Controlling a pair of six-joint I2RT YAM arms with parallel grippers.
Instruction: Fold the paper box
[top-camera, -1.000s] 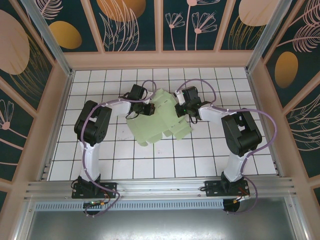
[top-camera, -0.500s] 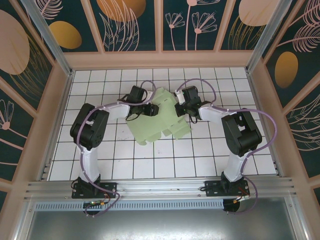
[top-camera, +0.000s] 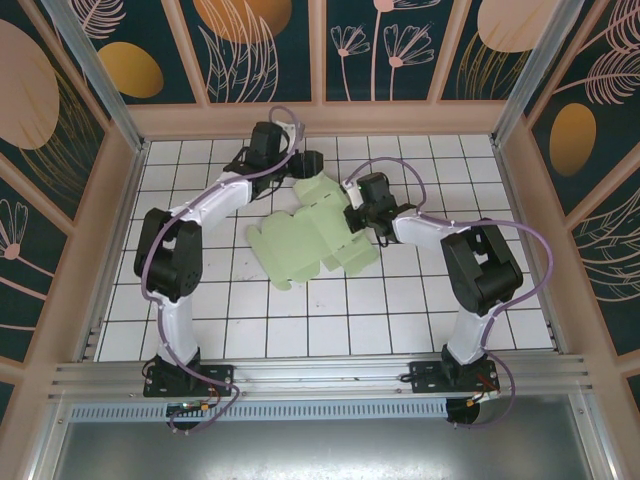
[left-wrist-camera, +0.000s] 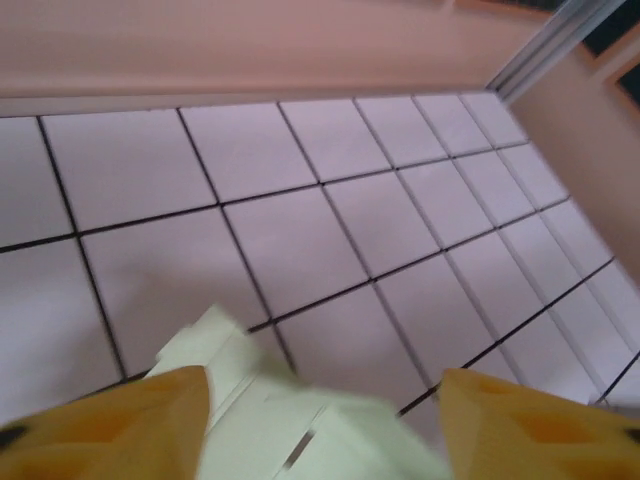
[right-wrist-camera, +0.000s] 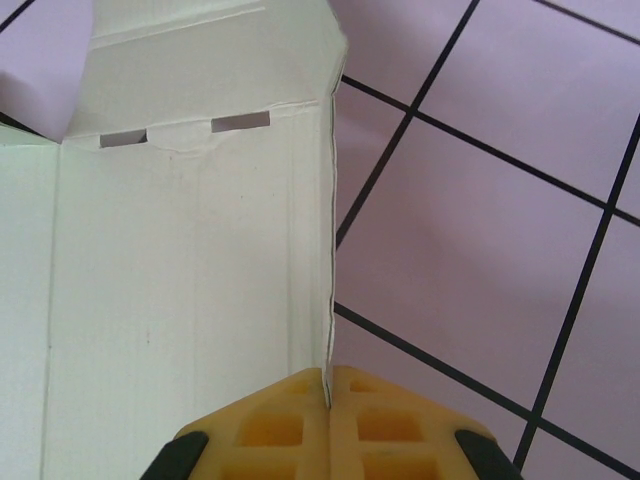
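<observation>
We find a white tiled floor (top-camera: 300, 320) enclosed by peach-framed walls (top-camera: 320, 118), with the paper box (top-camera: 300, 240) lying partly unfolded just to the 12 o'clock side of centre. The right gripper (right-wrist-camera: 328, 385) has its jaws closed on the sheet's 3 o'clock edge, while the left gripper (top-camera: 305, 163) hovers with its jaws apart over the sheet's 12 o'clock tip. Bare tiles extend from the sheet toward 6, 9 and 3 o'clock.

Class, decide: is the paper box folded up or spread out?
Spread out: the paper box lies as an open sheet, flaps and tabs sticking outward.
</observation>
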